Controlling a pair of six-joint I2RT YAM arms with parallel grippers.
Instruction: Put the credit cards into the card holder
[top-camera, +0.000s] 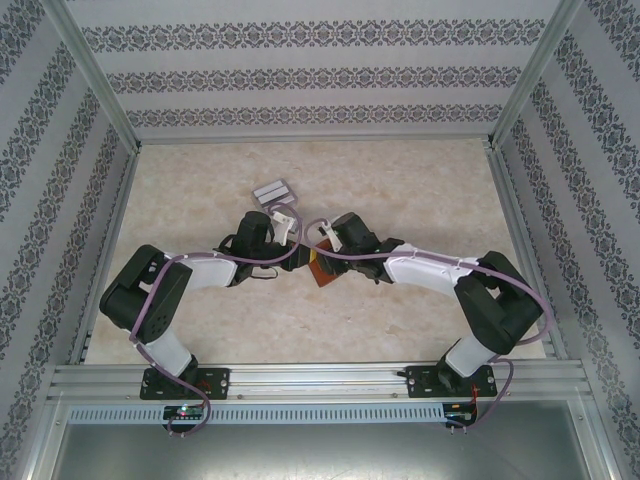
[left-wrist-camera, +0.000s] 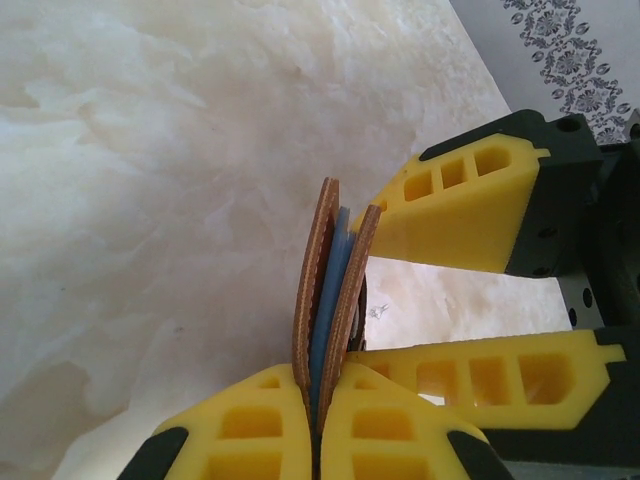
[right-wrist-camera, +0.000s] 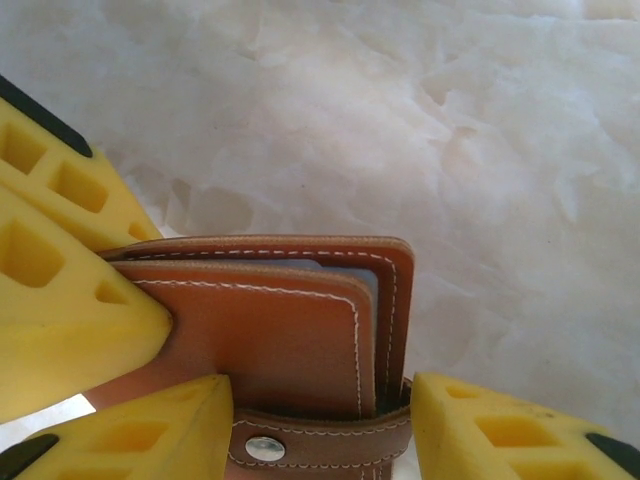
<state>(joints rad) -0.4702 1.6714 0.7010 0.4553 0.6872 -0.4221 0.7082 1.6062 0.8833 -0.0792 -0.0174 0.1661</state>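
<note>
**Card holder held at mid-table, cards lying beyond it**

The left gripper is clenched on one edge of the card holder. The right gripper has its jaws part-way apart astride the strap end, and I cannot tell whether they press on it. The cards lie in a small flat stack on the table, on the far side of both grippers and a little to the left, their long axis roughly left to right. The left arm is nearer, but it is occupied, so I judge the right arm would have to fetch them. The overhead view alone gives the cards' place. The left wrist view shows the holder edge-on, its leaves splayed away from the fingers around a blue lining. The right wrist view shows its stitched face.
</note>
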